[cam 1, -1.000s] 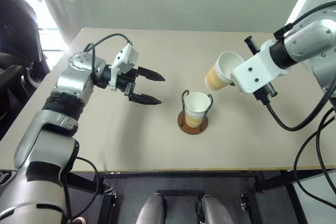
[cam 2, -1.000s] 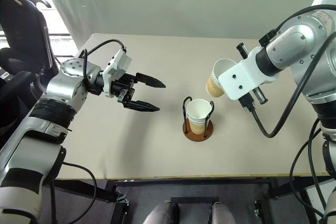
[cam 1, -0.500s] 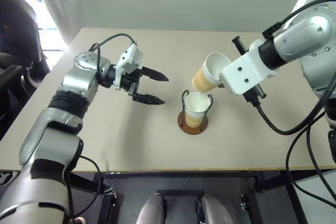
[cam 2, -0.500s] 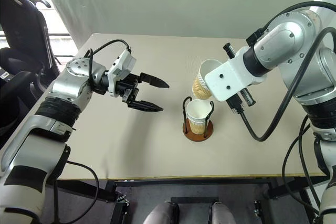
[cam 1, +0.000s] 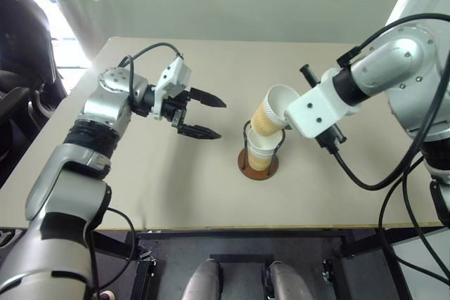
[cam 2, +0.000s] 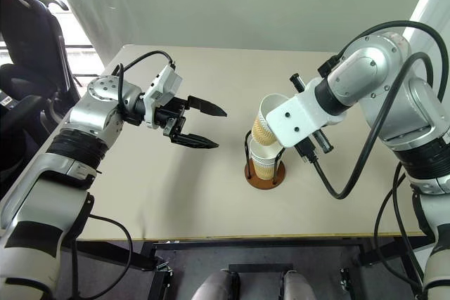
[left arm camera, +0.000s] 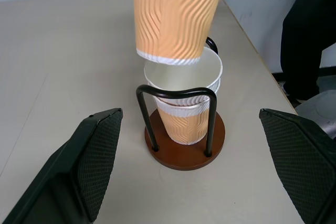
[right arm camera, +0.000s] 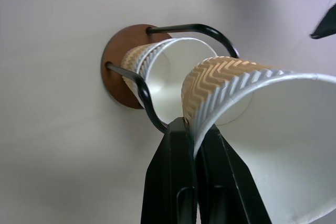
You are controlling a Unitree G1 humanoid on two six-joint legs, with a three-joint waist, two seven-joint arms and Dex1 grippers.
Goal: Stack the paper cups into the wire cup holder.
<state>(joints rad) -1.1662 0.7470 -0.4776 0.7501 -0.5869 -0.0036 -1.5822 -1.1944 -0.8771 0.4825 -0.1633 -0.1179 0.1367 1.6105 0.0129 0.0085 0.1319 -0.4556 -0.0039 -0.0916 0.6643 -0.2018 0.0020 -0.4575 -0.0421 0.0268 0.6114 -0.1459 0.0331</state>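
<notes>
Right wrist view puts the right gripper (right arm camera: 193,129) first: its two black fingers are pinched tight on the rim wall of a tapered paper cup with a ribbed tan-yellow sleeve and white inside (right arm camera: 252,129), one finger inside the mouth and one outside. That rim pinch likely leaves the cup's narrow bottom free to enter another cup. The held cup hangs tilted just above the wire cup holder (left arm camera: 181,148), a round reddish-brown disc base with two thin black upright wire loops, its bottom edge near the mouth of the cups already seated there (left arm camera: 186,85). At least two nested rims show in that stack, standing upright between the loops. Judging by the tilt, the cup needs righting before it can slide straight down into the stack. To the left of the holder, well apart from it, the left gripper (cam 1: 200,114) hovers above the beige tabletop (cam 1: 140,194) with its fingers spread wide and nothing in them, pointing towards the holder.
</notes>
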